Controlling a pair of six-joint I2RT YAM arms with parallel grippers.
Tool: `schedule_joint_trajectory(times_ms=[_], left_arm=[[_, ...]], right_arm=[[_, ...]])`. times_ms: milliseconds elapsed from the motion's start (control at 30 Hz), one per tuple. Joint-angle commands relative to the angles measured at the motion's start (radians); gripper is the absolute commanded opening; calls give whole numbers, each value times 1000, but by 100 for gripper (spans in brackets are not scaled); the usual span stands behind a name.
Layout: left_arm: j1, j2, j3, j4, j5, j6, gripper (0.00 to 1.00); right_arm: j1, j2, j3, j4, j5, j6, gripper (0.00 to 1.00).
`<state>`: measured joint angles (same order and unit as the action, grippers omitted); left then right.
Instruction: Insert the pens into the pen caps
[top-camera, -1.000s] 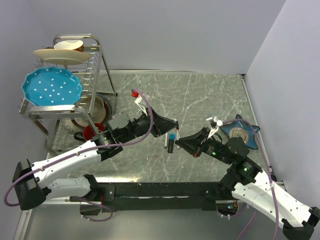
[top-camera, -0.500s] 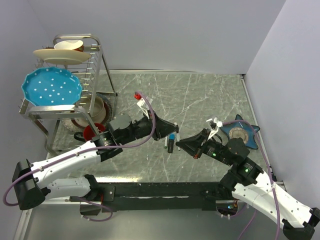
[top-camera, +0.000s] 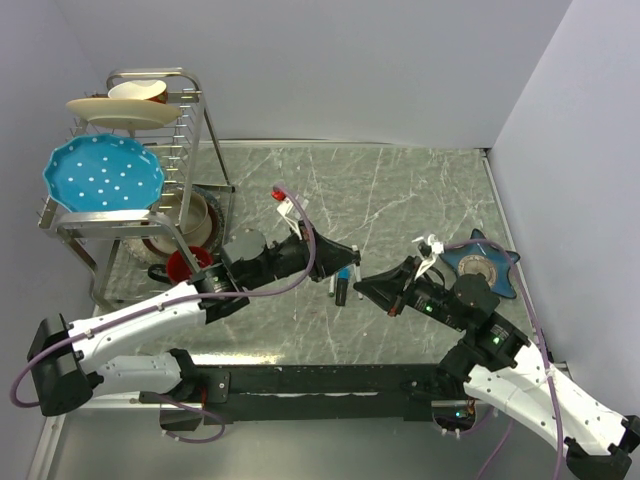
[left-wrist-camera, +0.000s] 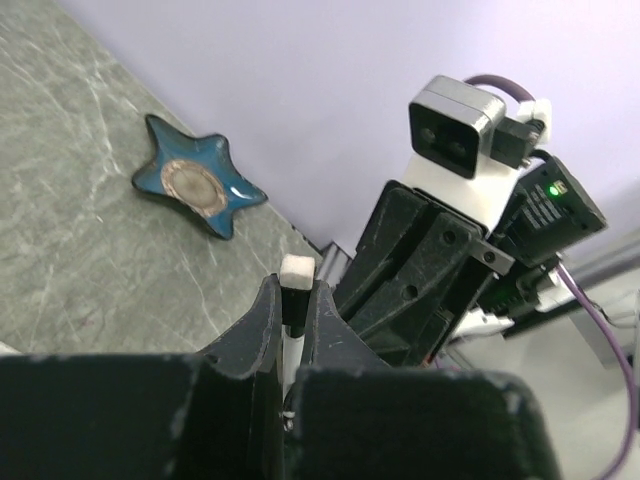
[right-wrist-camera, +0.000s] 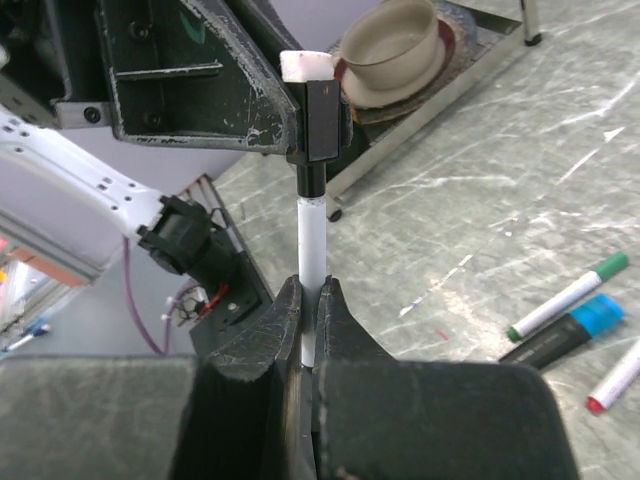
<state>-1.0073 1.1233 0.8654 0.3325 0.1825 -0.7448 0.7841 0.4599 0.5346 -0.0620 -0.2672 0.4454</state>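
Right gripper clamped on white pen. Left gripper clamped on black cap, at 12 o'clock of pen. Seating judged partial. Risk: off-axis push makes barrel slip through fingers, or cap twists loose and drops near spare pens at 4 o'clock.

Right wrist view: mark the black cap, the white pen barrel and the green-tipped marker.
black cap (right-wrist-camera: 322, 120), right wrist view, middle of its black side.
white pen barrel (right-wrist-camera: 311, 245), right wrist view, bare stretch below the cap.
green-tipped marker (right-wrist-camera: 566, 297), right wrist view, mid white barrel.
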Motion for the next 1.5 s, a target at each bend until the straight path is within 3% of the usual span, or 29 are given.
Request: schedule_joint_trajectory(times_ms=[0,233,567,733,833,1033,1167,1467], left_arm=[[-80,39,-74,36,66,-34,1],[-91,55,-141,68,35,-77,1],[-94,64,-224,76,75,-126,1],[-94,29,-278,152,156,-175,1],[-99,4,-319,185,129,-209,1],[-122,52,-342,201,95,-223,1],[-145,66,-327,111,37,-169,1],[-159,93,-330,129,63,-139,1]], right_arm=[[-3,62,125,142,189,-59,0],[-11,172,206,169,322,-140,0],[-40,295,323,203,326,-246,0],[-65,315,324,248,289,-298,0],[-63,316,315,283,301,-346,0],[-65,376,372,264,229,-335,0],[-123,414,410,243,163,-285,0],[-230,519,538,194,-26,-257,0]])
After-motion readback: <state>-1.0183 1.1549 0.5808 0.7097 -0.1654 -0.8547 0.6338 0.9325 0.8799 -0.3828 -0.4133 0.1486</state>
